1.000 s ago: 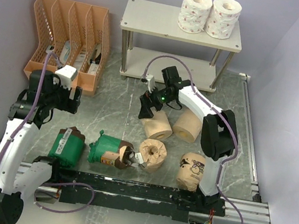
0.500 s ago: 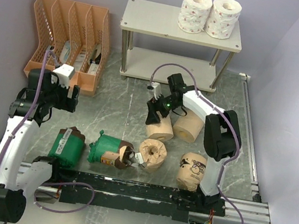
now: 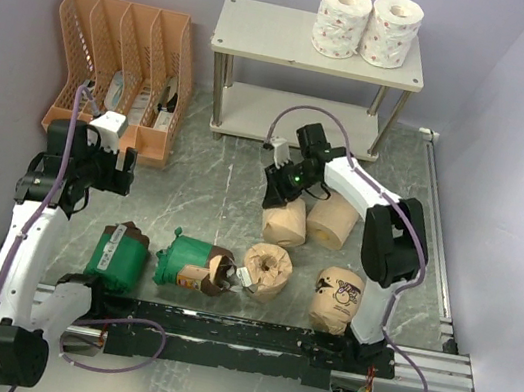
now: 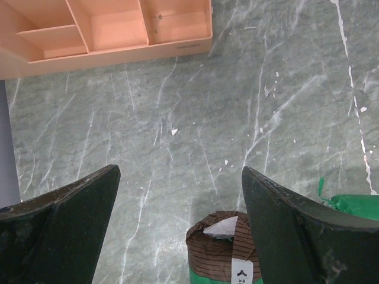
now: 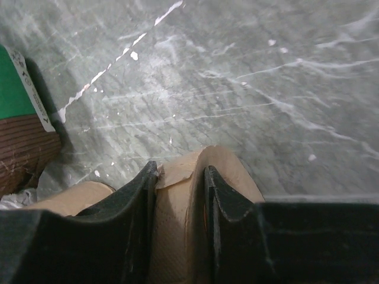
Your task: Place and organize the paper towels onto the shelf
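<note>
Grey-green marble tabletop (image 3: 216, 168) and lilac walls, seen from above: the shelf (image 3: 271, 30) stands at the back with two white rolls (image 3: 341, 22) on the right of its top board. Mid-table, the right gripper (image 3: 281, 194) is down on a tan roll (image 3: 287, 229), with a neighbouring tan roll (image 3: 332, 221) just beside it. My worry is that a lift drags or topples that neighbour. The left gripper (image 3: 112, 173) hangs wide open near the orange organizer (image 3: 78, 32), holding nothing. From up here the wrist body hides the right fingers, so the grip can't be read.

Over to the left wrist: the left gripper (image 4: 180, 177) is spread above bare marble. A green-wrapped roll (image 4: 225, 254) lies just below, cut off by the frame edge, so its length is anyone's guess.

Now the right wrist: the right gripper (image 5: 180, 174) pinches a thin strip of the tan roll (image 5: 234, 177), one finger on each side of the paper. That's a narrow bite on soft paper. It could crush, slip, or let the roll swing on the way to the shelf. Whether one finger sits inside the core is hidden, and the dark gripper body blocks the bottom of the view. The green-wrapped roll (image 5: 15, 83) is clipped at the left edge.
</note>
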Tool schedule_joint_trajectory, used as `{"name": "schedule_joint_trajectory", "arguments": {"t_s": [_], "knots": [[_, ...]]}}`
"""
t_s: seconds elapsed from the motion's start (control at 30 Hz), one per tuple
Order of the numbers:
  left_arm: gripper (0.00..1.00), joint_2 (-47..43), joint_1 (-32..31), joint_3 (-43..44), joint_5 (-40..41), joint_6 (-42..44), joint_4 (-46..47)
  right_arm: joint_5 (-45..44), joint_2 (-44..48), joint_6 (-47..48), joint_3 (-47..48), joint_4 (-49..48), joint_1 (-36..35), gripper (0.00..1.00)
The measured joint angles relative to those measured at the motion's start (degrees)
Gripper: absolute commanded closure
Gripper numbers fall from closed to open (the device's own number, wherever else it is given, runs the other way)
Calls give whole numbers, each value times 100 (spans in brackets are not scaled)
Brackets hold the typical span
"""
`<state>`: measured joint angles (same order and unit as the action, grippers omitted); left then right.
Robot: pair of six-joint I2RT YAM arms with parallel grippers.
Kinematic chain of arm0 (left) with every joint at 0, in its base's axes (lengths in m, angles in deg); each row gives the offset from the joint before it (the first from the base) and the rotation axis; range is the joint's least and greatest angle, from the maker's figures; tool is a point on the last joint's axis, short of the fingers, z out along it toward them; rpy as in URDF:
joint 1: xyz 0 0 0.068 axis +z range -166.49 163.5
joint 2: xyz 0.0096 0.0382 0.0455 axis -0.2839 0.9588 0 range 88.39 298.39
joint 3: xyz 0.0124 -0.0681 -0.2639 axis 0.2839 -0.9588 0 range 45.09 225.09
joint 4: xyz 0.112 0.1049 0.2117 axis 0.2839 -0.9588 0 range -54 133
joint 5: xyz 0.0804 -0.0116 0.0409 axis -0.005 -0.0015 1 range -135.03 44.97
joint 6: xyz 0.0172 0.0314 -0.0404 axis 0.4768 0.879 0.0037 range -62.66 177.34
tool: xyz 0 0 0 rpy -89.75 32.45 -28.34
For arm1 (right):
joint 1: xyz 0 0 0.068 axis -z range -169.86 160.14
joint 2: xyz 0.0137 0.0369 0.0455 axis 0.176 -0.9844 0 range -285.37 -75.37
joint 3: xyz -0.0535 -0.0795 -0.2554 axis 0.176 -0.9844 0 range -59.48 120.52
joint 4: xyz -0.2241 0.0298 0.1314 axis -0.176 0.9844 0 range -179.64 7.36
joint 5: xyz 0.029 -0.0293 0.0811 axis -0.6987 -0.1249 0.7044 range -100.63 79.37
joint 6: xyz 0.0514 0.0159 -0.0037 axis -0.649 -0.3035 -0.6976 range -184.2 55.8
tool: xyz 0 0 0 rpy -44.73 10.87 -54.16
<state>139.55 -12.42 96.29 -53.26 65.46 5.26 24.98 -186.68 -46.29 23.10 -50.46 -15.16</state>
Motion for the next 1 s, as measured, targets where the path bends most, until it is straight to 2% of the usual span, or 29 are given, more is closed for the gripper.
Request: {"name": "schedule_joint_trajectory", "arguments": {"t_s": [0.23,0.4,0.5,0.73,1.0], "knots": [[5,68,72,0,0,0,2,-1187,1296,-675,-267,-881,-249,100],[5,85,131,0,0,0,2,-2291,2330,-1008,-785,-2072,-732,100],[5,101,146,0,0,0,2,-2964,2577,-1021,-1176,-2879,-1021,100],[5,168,175,0,2,0,2,-4649,2396,-374,-2026,-4852,-1475,100],[5,162,221,0,20,-2,2,-6118,1368,1427,-2087,-7215,-1491,100]]}}
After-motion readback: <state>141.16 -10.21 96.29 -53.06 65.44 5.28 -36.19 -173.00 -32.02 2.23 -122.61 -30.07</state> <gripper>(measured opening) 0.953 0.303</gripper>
